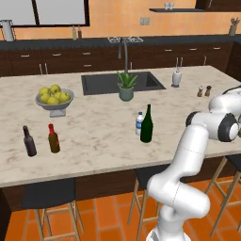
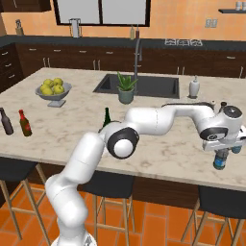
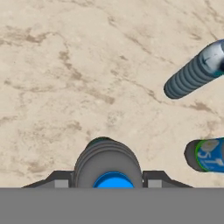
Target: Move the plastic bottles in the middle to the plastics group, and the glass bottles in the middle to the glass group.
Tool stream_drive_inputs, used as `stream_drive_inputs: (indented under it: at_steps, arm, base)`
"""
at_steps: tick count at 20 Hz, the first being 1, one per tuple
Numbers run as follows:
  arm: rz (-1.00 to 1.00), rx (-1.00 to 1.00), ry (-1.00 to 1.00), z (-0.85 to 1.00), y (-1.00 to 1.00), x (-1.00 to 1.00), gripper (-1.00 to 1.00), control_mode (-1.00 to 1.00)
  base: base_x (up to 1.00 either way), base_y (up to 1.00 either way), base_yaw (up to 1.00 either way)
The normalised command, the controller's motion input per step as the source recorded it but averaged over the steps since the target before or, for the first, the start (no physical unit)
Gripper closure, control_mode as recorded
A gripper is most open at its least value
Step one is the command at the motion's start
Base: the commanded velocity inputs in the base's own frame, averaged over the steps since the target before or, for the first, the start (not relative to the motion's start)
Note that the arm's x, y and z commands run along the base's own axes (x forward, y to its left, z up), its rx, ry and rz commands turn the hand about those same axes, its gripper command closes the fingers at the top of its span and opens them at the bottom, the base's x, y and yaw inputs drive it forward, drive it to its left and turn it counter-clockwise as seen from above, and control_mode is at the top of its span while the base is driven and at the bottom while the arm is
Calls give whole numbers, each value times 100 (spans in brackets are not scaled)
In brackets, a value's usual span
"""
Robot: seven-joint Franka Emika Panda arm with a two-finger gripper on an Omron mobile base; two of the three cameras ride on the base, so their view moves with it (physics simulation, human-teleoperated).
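Holding a bluish plastic bottle [image 2: 221,159] between narrow jaws, the gripper [image 2: 222,153] hangs at the right base view's far right. Judging by this, sorting is partway: a white-capped bottle [image 1: 139,123] and green glass bottle [image 1: 147,125] wait mid-counter in the left view.

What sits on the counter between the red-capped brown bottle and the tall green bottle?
A water bottle: in the left base view the rest of the marble between the red-capped brown bottle and the tall green bottle is bare; the white-capped water bottle stands at the green bottle's side.
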Motion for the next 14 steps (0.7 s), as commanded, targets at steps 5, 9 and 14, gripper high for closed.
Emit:
stream_drive_inputs:
  at_steps: [5,9,14]
  arm:
    - [0,0,0,-25,0,0,100,-100]
    - [0,0,0,-11,0,0,100,-100]
    - [0,0,0,-1,0,23,100,-100]
  base:
    - [0,0,0]
    - [0,0,0]
    - [0,0,0]
